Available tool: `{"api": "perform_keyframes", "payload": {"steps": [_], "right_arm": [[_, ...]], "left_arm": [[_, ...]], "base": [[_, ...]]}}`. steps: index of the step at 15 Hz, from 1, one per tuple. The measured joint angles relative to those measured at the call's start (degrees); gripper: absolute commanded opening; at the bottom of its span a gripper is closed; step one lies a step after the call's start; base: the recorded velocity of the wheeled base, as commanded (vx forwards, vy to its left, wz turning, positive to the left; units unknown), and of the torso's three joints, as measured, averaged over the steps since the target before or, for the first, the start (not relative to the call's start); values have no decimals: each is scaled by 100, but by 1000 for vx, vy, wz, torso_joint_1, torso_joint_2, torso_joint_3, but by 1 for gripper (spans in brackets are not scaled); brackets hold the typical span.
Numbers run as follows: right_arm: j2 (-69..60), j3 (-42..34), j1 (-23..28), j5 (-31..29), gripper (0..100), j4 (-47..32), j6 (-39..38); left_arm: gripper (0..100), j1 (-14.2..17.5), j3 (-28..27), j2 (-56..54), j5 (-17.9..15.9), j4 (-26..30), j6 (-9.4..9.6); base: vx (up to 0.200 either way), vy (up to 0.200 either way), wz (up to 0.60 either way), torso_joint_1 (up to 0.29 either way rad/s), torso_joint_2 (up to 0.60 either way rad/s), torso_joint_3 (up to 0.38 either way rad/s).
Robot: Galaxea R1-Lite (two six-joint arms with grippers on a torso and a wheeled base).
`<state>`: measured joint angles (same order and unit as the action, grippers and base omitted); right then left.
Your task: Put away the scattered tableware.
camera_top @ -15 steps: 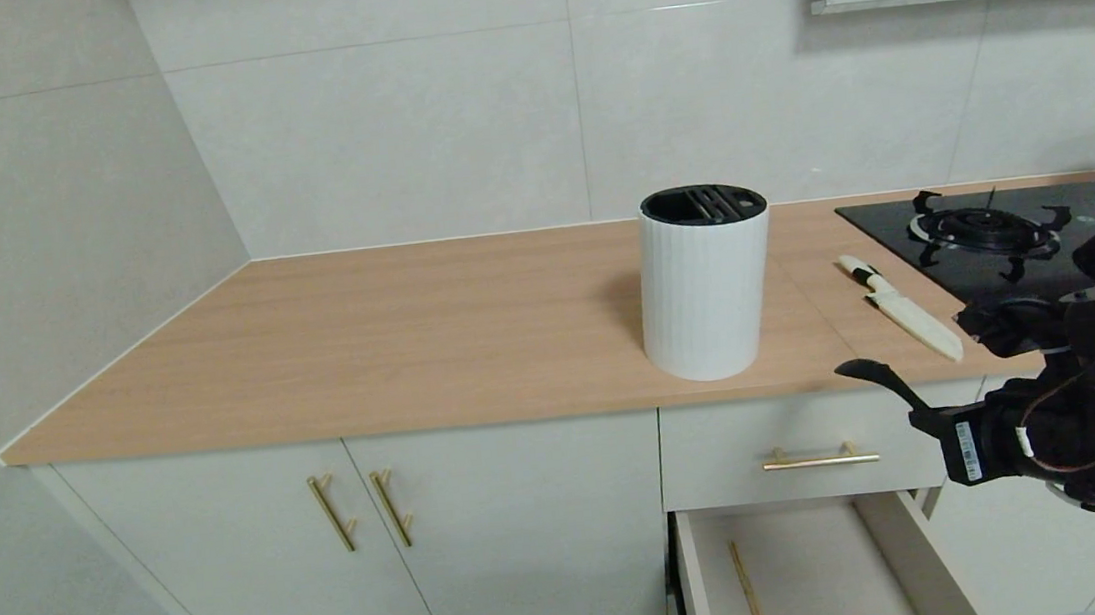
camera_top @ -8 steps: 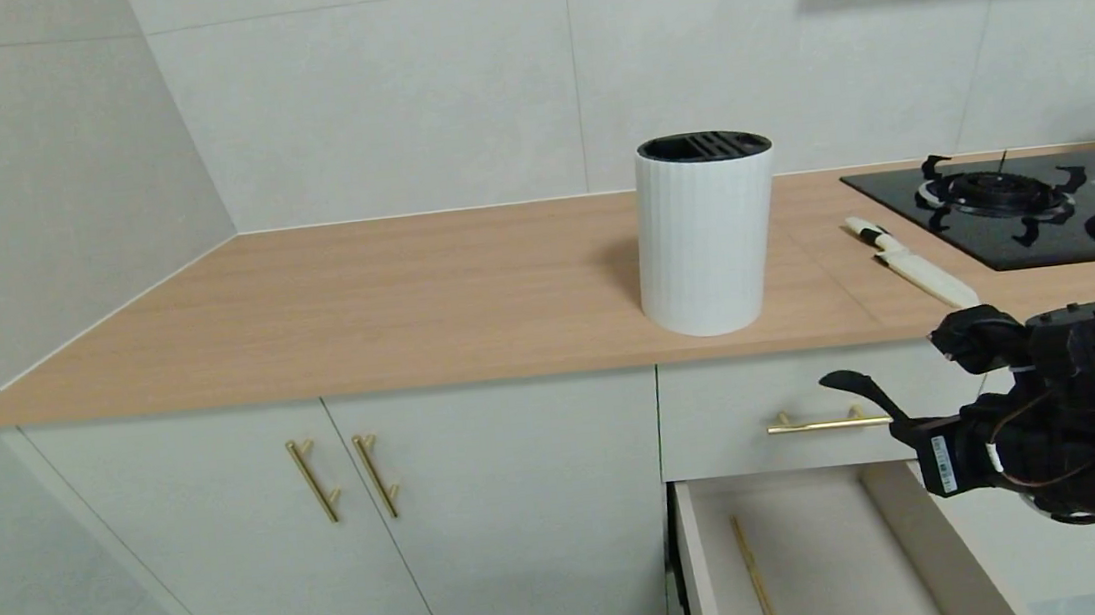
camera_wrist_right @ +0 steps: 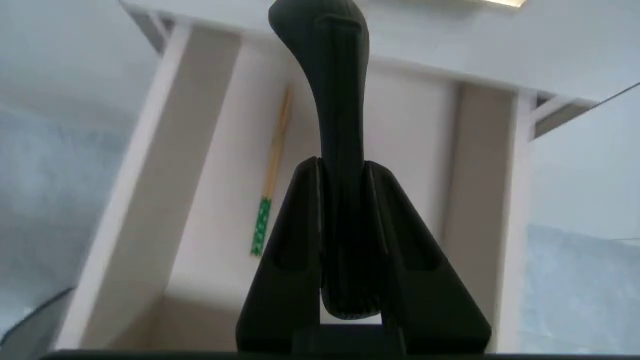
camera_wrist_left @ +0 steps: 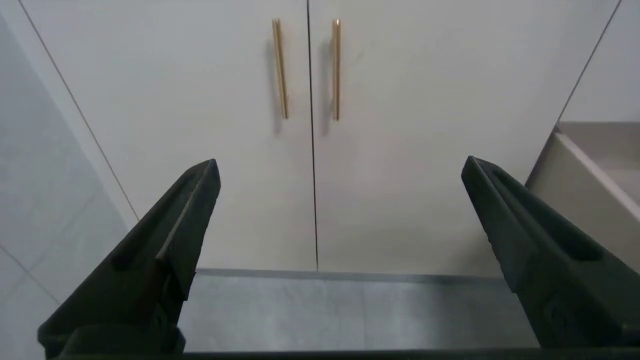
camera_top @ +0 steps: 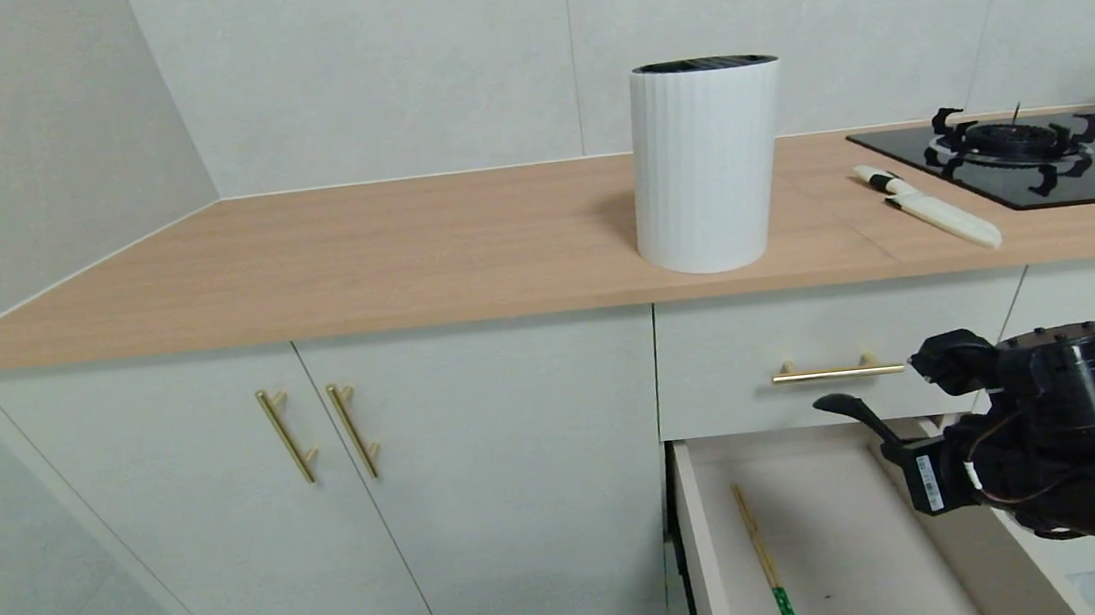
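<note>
The knife [camera_top: 928,208] lies flat on the table [camera_top: 401,241], white blade toward the front edge and black-and-white handle toward the wall. It sits between the white ribbed knife holder [camera_top: 707,167] and the gas hob [camera_top: 1025,156], touching neither. The holder stands upright near the table's front edge, with its black slotted top just showing.

Below the table, the lower drawer [camera_top: 700,534] is pulled open. On its floor along the left side I see a wooden chopstick [camera_top: 765,565] with a green patterned end; I cannot tell whether it is one stick or a pair. The drawer above it is closed, with a gold handle [camera_top: 837,373].

My right claw [camera_top: 843,407] hangs over the open drawer's right side, fingers closed on a black spoon. From the right wrist camera the closed claw [camera_wrist_right: 320,25] points down into the drawer, and the chopstick [camera_wrist_right: 270,175] lies off to one side of it.

My left claw [camera_wrist_left: 340,172] is spread wide and empty. It faces the cabinet doors [camera_wrist_left: 420,130] and their two gold handles [camera_wrist_left: 281,68].
</note>
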<state>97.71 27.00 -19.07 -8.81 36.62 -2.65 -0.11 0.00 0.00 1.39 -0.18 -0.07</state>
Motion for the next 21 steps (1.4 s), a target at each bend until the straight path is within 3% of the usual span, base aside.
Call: {"api": "perform_keyframes", "payload": {"steps": [7,18,21], "right_arm": [[172,-29,-4,-89,0,0,0],[647,-101,-6,-93,0,38,-2],[1012,-118,-6,-84,0,670,-26]], "left_arm": [[100,1,0,0,0,2,0],[100,1,0,0,0,2,0],[100,1,0,0,0,2,0]], "base": [[0,0,0,-113,392,272],[0,0,0,-3,13,8],[0,0,0,0,0,0]]}}
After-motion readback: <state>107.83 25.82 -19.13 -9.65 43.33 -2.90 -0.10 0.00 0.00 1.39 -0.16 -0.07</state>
